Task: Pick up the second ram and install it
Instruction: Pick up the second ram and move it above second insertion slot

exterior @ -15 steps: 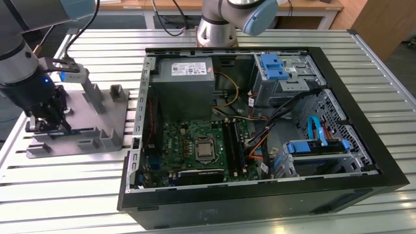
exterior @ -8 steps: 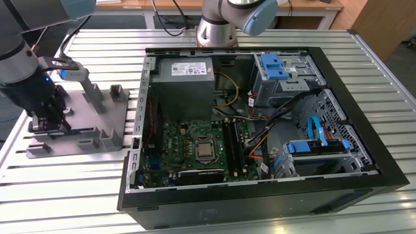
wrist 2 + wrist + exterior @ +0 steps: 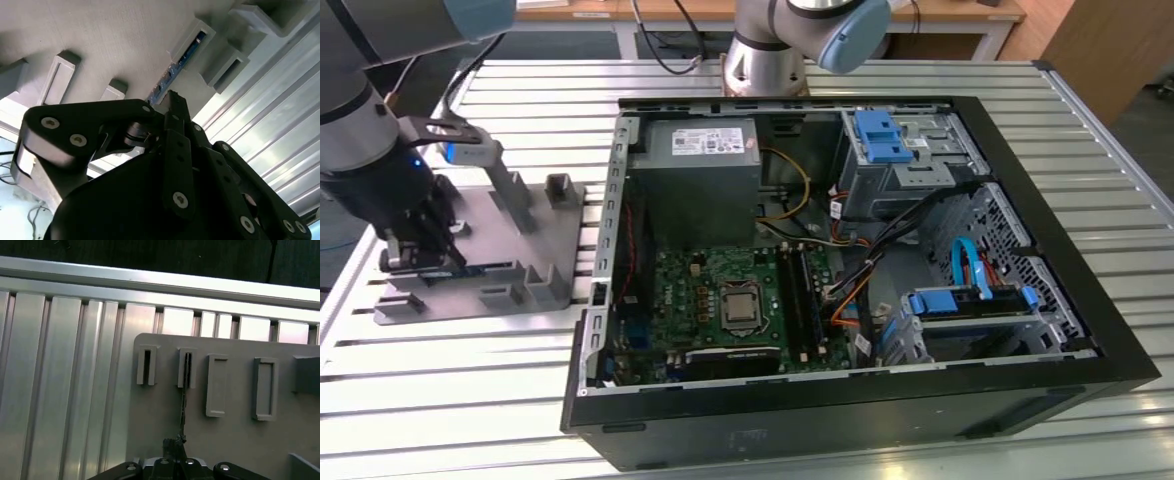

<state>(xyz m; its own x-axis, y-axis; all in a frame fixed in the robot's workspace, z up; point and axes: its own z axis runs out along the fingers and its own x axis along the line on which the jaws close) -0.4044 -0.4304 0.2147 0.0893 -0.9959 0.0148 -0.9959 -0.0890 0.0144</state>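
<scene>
The second ram (image 3: pixel 183 405) stands on edge in the grey tray (image 3: pixel 235 440), one end seated in an upright slotted post (image 3: pixel 186 368). In the second wrist view its blue board edge (image 3: pixel 161 88) runs from a post to the black fingers. My gripper (image 3: pixel 176 444) is shut on the ram's near end, with the fingertips pressed close on both faces. In the exterior view the gripper (image 3: pixel 434 265) reaches down onto the tray (image 3: pixel 520 250) at the left, where the stick (image 3: pixel 487 268) shows as a dark strip beside it.
An open computer case (image 3: pixel 1067 330) lies on the slatted aluminium table (image 3: pixel 454 400) to the exterior view's right of the tray. Inside are the green motherboard (image 3: pixel 687 300), long black memory slots (image 3: pixel 798 300), a power supply (image 3: pixel 700 170) and cables. Several other posts (image 3: pixel 264 388) rise from the tray.
</scene>
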